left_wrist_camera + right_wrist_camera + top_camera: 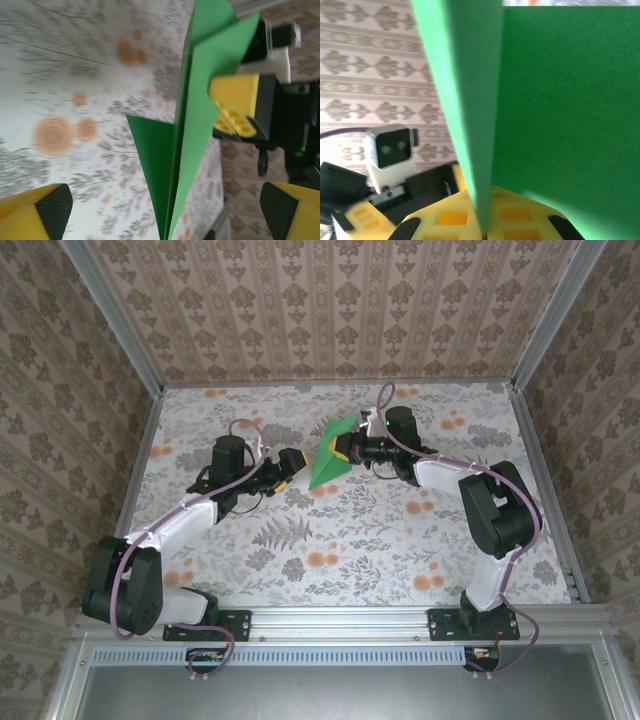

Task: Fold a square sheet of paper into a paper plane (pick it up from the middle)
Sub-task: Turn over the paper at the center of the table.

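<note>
— Where is the paper plane (332,452)?
— Standing on edge between the two arms, its folded layers pinched tight by the right gripper (347,451).
— And the left gripper (291,464)?
— Spread wide just beside the plane, holding nothing.
— Does the plane touch the table (300,540)?
— I cannot tell: the left wrist view cuts off its lower tip.

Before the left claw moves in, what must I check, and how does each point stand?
1. Right claw shut on the paper plane: ok.
2. Left claw open wide: ok.
3. Plane centred between the left claw's fingers: ok.
4. Folds pressed flat: not ok, layers fan apart.
5. Plane's tip clear of the table: cannot tell.
</note>
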`<state>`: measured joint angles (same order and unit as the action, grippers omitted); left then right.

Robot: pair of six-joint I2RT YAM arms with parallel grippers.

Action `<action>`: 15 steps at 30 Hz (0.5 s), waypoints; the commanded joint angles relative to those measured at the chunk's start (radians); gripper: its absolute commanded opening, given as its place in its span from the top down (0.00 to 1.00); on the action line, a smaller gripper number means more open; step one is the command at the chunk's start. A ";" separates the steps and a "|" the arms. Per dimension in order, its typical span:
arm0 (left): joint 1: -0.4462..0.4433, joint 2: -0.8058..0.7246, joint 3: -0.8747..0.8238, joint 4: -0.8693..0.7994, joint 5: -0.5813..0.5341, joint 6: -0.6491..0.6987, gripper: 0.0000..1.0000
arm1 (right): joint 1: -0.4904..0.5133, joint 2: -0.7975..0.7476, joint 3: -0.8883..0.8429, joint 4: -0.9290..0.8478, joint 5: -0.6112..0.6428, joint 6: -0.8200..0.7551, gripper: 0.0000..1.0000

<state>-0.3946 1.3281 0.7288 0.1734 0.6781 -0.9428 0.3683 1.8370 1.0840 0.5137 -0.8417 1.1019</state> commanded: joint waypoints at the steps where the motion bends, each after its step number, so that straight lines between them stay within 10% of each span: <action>1: -0.027 0.003 0.010 0.151 0.112 -0.096 0.00 | 0.001 -0.006 0.047 0.177 -0.097 0.139 0.90; 15: -0.027 0.052 0.026 0.370 0.132 -0.235 0.11 | 0.020 0.042 0.076 0.325 -0.153 0.283 0.89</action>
<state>-0.4248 1.3655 0.7292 0.4206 0.7872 -1.1225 0.3794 1.8656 1.1419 0.7895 -0.9524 1.3590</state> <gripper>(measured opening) 0.904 0.107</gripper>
